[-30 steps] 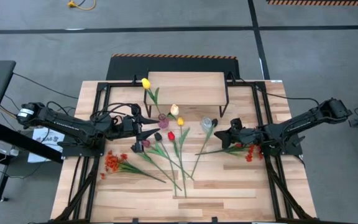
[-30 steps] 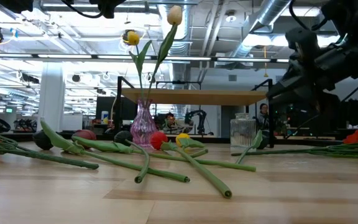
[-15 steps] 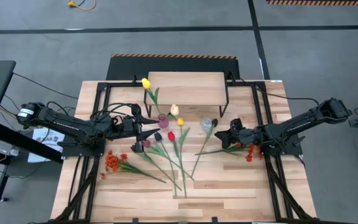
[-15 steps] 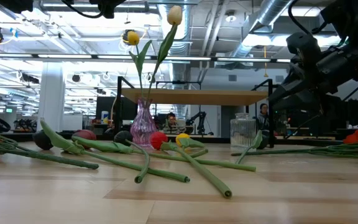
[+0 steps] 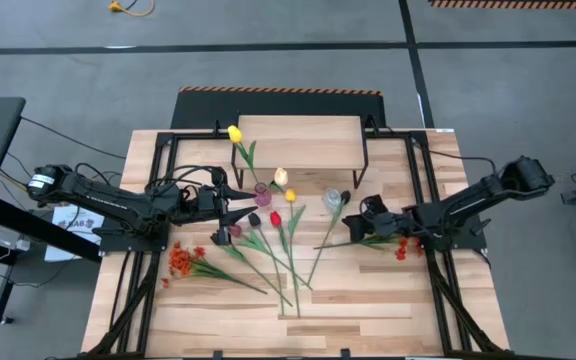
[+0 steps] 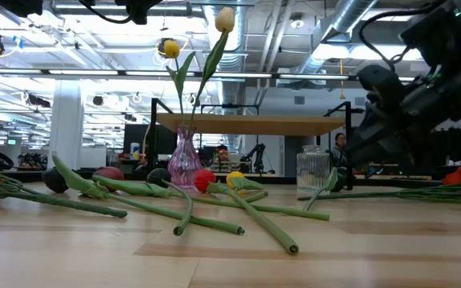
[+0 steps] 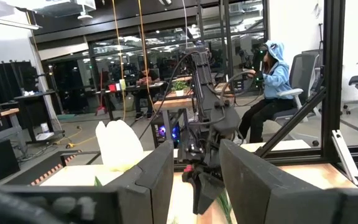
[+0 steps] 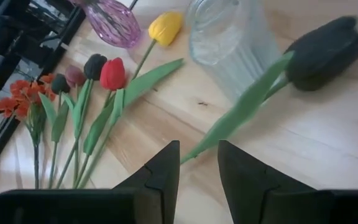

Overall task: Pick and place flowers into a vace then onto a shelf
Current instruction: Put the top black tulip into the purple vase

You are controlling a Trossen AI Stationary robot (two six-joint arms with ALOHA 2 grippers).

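Bench (image 5: 368, 300) carries the shelf (image 5: 298, 140) at its far edge. Before it stand a pink vase (image 6: 184, 162) holding 2 tulips and a clear vase (image 8: 232, 43), empty. Loose flowers (image 5: 268, 250) are strewn mid-bench. Your right gripper (image 8: 197, 163) hangs low over the dark tulip's stem (image 8: 241, 112), fingers apart, holding nothing. Left gripper (image 7: 194, 171) waits near the pink vase, fingers apart. Risk: the stem lies against the clear vase; descend off-line and you could knock it over.
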